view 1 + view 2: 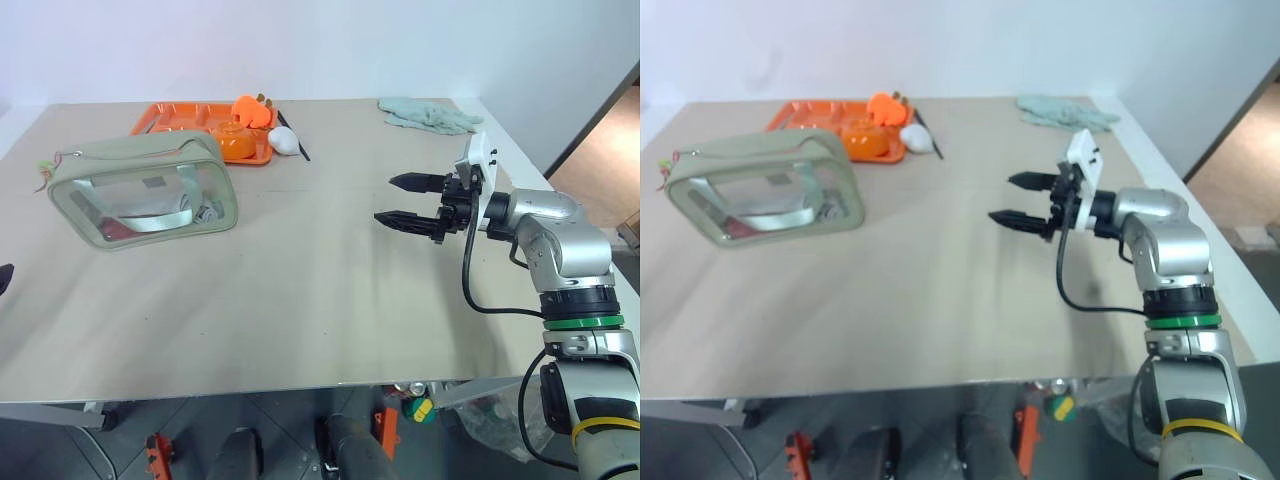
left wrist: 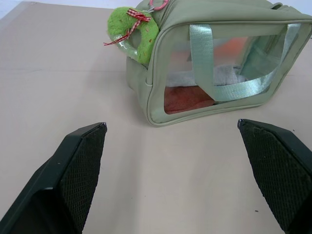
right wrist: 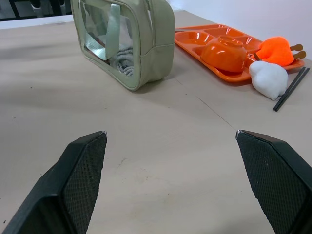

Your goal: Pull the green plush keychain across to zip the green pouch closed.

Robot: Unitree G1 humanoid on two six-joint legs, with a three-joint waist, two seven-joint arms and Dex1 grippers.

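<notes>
The green pouch (image 1: 145,190) stands on the table's left half, its clear window and pale strap facing me. The green plush keychain (image 2: 134,31) hangs at the pouch's left top corner, also seen as the tiny charm (image 1: 45,170). My left gripper (image 2: 170,123) is open, low over the table just short of the pouch's left end, with nothing between its fingers. My right gripper (image 1: 385,199) hovers open and empty above the table's right middle, pointing left toward the pouch and well clear of it.
An orange tray (image 1: 165,118) behind the pouch holds an orange bowl (image 3: 224,53) and an orange plush. Beside the tray lie a white lump (image 1: 284,140) and a black stick (image 3: 290,90). A mint glove (image 1: 430,113) rests at the far right.
</notes>
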